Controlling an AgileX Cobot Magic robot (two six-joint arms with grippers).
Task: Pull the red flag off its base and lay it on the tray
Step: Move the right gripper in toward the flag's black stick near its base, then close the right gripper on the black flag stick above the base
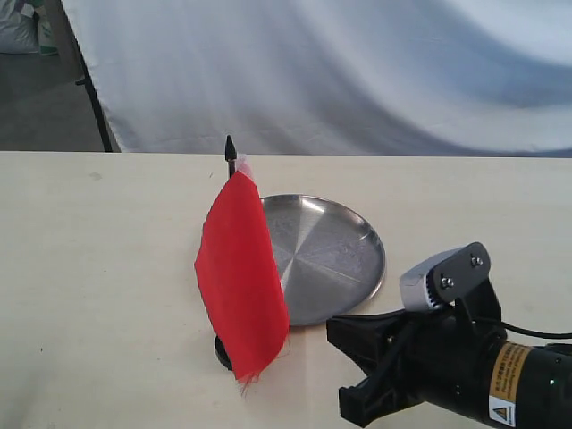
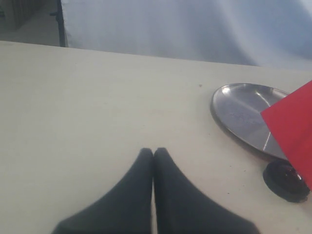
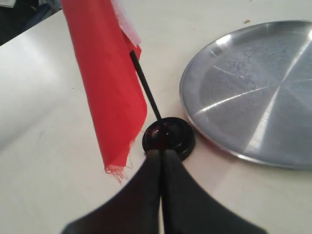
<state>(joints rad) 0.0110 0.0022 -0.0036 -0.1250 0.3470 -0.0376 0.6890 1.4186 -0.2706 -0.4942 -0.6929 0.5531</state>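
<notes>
Right jaws by upright red flag [image 1: 241,268]

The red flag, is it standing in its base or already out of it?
Standing in it, upright: the red flag's black stick runs down into the centre of the base, beside the tray.

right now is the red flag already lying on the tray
No, the red flag stands in the base beside the tray.

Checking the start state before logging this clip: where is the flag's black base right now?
In the exterior view the base stands left of centre, beside the tray at its front-left rim, mostly hidden behind the red flag.
</notes>
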